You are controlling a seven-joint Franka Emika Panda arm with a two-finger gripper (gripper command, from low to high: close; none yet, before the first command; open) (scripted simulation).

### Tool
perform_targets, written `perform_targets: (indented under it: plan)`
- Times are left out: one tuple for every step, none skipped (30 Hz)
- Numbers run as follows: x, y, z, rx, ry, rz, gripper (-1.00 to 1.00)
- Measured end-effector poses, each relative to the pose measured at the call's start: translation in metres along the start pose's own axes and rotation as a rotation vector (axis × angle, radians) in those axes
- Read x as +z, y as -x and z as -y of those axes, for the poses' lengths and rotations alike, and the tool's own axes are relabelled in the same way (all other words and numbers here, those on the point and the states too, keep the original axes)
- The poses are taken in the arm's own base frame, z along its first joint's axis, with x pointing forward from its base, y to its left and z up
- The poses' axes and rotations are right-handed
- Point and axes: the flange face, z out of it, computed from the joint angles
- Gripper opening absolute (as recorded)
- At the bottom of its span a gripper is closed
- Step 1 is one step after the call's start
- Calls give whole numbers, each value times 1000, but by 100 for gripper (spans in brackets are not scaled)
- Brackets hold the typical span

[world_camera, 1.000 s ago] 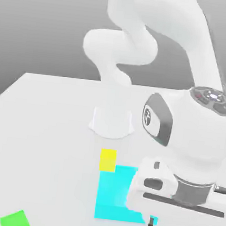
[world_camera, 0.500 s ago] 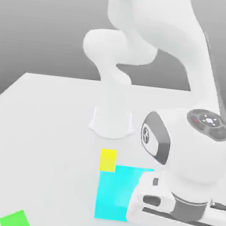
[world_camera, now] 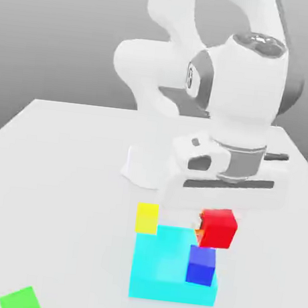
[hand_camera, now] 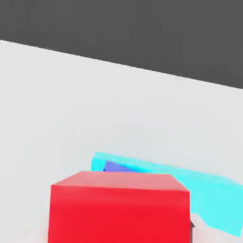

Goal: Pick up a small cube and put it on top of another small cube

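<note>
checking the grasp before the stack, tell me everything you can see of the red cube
The red cube is small, plain, bright red, with flat matte faces and sharp edges. It hangs clear of the table, held under the arm's pincer, which is shut on it. It sits roughly level, turned slightly. In the exterior view it is just above the blue cube, which rests on the cyan block; whether the two cubes touch cannot be told.

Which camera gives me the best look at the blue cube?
The exterior view: the blue cube stands whole on the cyan block, just below the red cube. In the hand view, a sliver of blue peeks over the red cube's top edge.
</note>
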Motion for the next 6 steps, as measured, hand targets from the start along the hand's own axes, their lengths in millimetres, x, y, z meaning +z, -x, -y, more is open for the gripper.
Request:
perform_targets:
  plan:
    - [11, 0, -1, -2, 0, 0, -100]
    - [24, 0, -2, -4, 0, 0, -100]
    - [37, 1, -2, -5, 0, 0, -100]
    - [44, 1, -3, -5, 0, 0, 100]
    - [44, 1, -3, -5, -1, 0, 100]
    - [44, 1, -3, -5, -1, 0, 100]
